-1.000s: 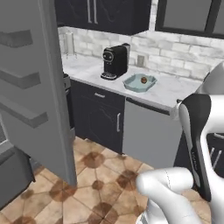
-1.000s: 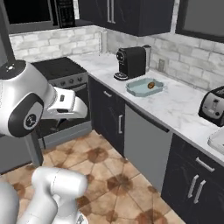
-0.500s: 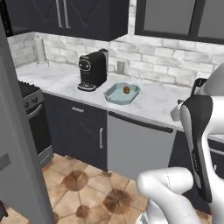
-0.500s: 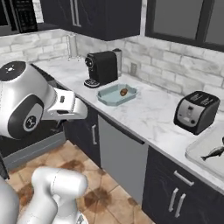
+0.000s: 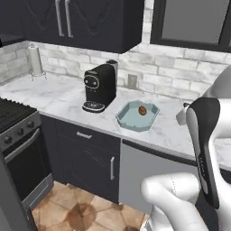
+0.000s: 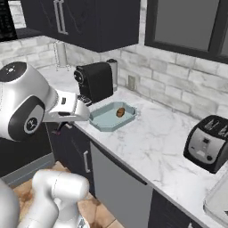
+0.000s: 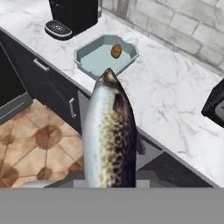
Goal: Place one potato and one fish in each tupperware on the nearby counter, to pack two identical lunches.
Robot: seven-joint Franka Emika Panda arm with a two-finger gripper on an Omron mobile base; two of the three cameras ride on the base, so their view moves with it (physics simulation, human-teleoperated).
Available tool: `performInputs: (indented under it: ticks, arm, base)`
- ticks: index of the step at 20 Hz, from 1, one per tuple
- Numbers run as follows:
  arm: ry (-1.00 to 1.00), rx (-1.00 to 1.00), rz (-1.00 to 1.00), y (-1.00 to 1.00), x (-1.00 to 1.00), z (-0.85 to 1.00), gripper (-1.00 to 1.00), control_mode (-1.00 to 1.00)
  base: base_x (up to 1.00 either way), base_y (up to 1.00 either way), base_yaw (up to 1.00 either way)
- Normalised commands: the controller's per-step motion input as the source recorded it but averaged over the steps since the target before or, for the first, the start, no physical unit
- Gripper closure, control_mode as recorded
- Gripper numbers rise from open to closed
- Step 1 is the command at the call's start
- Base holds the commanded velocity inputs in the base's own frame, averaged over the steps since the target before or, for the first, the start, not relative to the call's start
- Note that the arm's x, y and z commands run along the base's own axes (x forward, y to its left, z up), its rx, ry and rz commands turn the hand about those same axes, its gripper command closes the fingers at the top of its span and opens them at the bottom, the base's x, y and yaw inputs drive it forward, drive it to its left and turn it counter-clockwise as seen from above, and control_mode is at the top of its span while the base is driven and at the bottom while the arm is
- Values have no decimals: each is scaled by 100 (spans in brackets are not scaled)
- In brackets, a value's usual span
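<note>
A speckled silver-brown fish [image 7: 109,135] is pinched between the robot's fingers, which are closed on its tail end at the bottom of the hand view, hidden behind the fish's body. The fish's long axis runs straight away from the hand, nose forward, and the nose points at a shallow pale blue-green tray [image 7: 89,62] lying ahead of and below the hand. The tray sits on the white marbled tabletop [image 7: 170,96], near the front edge, and already holds one small brown potato [image 7: 116,50] toward its far side; the nearer part of the tray floor is bare.

From the base cameras, the same tray [image 5: 131,119] rests just beside a black coffee machine [image 5: 100,86], the potato [image 5: 142,110] on its back half. In the right base view the tray [image 6: 100,121] lies ahead of the white arm, with a toaster [image 6: 208,143] well apart along the tabletop and the coffee machine [image 6: 95,80] close behind the tray.

The fish hangs out over the floor and cabinet fronts, short of the tabletop edge. Judging from this, the hand must travel forward along the fish's own axis to bring it over the tray's bare near half
</note>
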Motion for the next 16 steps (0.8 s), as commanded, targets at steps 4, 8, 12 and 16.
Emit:
performInputs:
  ticks: [4, 8, 12, 16]
  arm:
    - [0, 0, 0, 0, 0, 0, 100, 100]
    - [0, 0, 0, 0, 0, 0, 100, 100]
    - [0, 0, 0, 0, 0, 0, 100, 100]
    - [0, 0, -8, -3, 18, 0, 100, -100]
  base:
    - [100, 24, -5]
    - [100, 2, -13]
    - [86, -16, -16]
    - [29, -10, -8]
